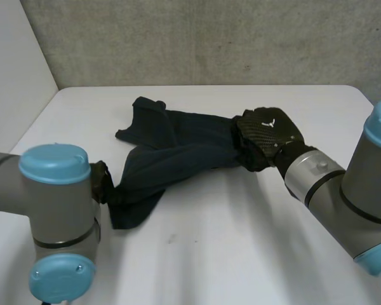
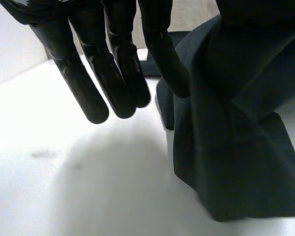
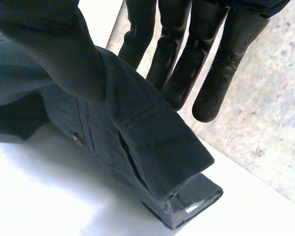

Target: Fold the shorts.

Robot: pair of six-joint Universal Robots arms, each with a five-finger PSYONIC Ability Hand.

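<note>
- Left hand [image 2: 88, 88] is pinching the left end of the shorts [image 1: 178, 149] between thumb and one finger, other fingers straight.
- Dark shorts are stretching between both hands, over the white table [image 1: 241, 254].
- Right hand [image 1: 270, 130] is clamping the waistband, thumb against straight fingers.
- White tag [image 3: 191, 209] is peeking out of the waistband, writing unreadable.

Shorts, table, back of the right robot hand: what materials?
The shorts: dark matte woven cloth, ribbed waistband. The table: smooth white, faint sheen, perhaps laminate. The right robot hand: checkered weave on its back, likely carbon fibre.
</note>
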